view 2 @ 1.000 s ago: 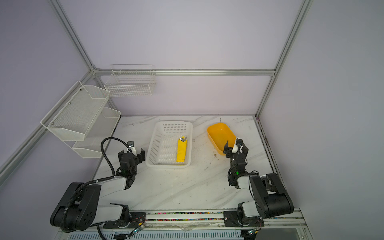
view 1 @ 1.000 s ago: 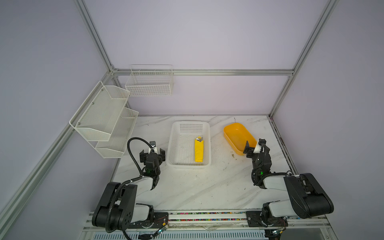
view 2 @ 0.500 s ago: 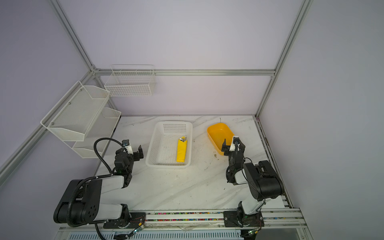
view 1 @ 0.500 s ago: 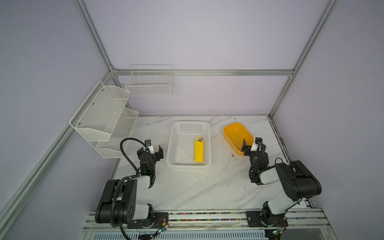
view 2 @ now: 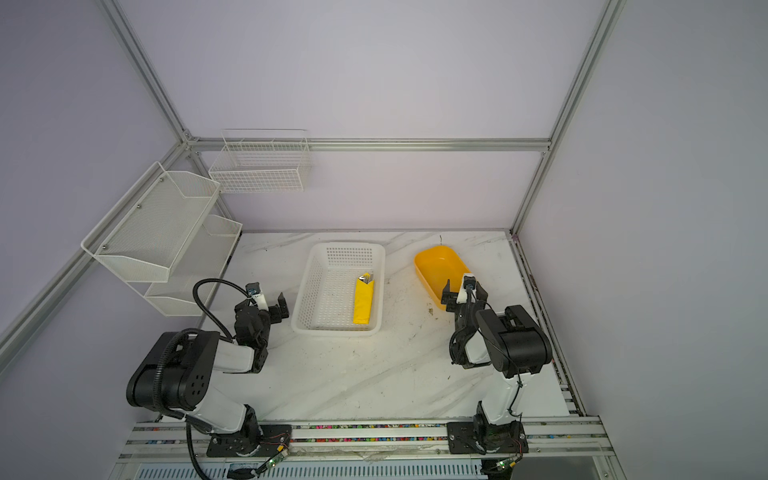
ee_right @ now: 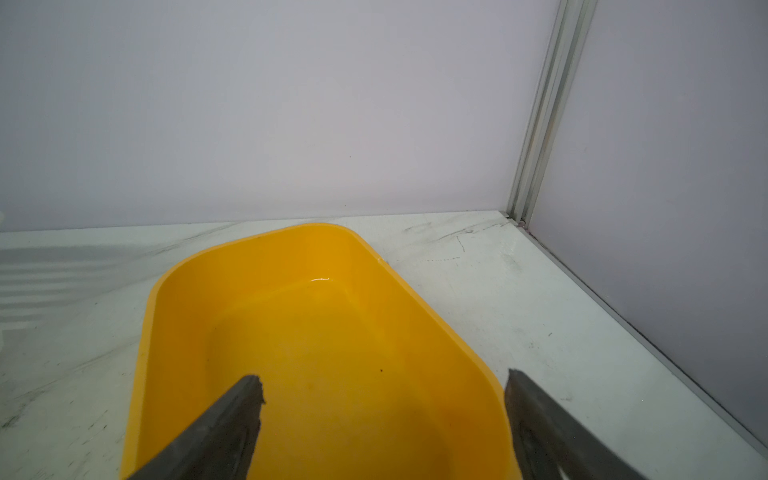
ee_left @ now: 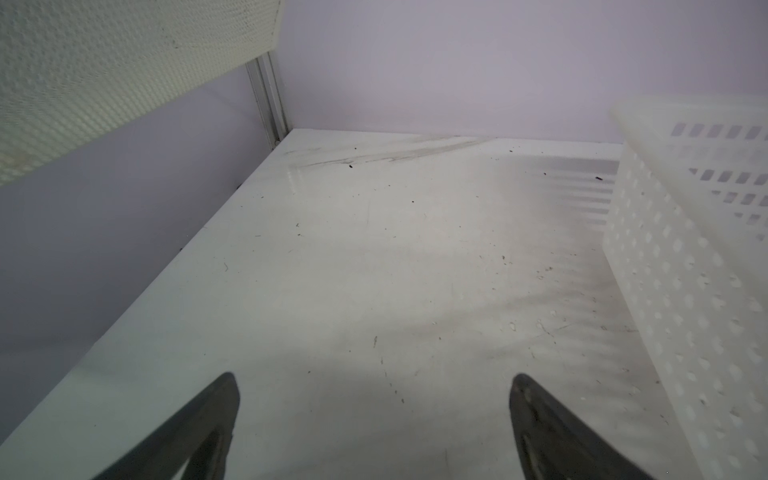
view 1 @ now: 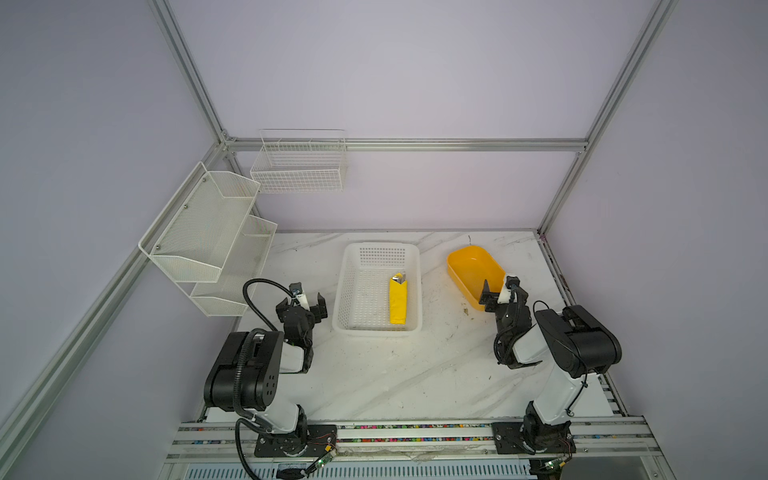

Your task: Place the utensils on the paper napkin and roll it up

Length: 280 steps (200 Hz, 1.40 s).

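Napkin roll (view 1: 397, 302) front-to-back in basket (view 1: 376, 330), utensil tips (view 1: 400, 277) toward back wall (view 1: 415, 191); left fingers (ee_left: 208, 424) and right fingers (ee_right: 224, 428) wide apart, empty

Basket (view 1: 348, 291) sits mid-table (view 1: 374, 374), toward the far side. Rolled paper napkin (view 1: 398, 301) lies in basket's right part, running near-to-far, utensils (view 1: 400, 277) sticking out the far end. Tub (view 1: 469, 270) right of basket, apart. Left gripper (view 1: 302, 305) just left of basket's near corner; right gripper (view 1: 500, 291) at tub's near end. Tiered shelf (view 1: 199, 232) on left wall, wire rack (view 1: 299, 166) on far wall.
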Available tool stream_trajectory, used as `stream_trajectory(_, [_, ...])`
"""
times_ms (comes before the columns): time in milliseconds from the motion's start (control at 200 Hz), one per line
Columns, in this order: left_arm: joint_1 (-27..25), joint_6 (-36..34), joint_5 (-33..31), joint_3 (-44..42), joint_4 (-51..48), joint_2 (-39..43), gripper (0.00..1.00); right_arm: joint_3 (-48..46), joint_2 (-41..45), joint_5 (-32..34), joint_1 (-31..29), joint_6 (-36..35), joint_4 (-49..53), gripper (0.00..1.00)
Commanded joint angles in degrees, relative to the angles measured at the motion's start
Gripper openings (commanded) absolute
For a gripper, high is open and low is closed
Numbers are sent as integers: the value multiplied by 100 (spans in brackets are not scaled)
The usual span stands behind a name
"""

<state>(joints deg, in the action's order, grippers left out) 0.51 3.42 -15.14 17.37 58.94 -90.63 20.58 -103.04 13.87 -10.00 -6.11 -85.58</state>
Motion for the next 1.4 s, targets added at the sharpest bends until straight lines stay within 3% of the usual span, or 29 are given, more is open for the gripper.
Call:
stream_trajectory(0, [31, 168, -365, 8, 281, 96, 100, 366, 52, 420, 22, 202, 354, 94])
stream_trajectory(160, [32, 48, -78, 232, -112, 71, 100, 449, 11, 613, 55, 316, 461, 97])
stream_trajectory(1395, [22, -1, -93, 273, -181, 84, 100, 465, 35, 599, 75, 322, 508, 98])
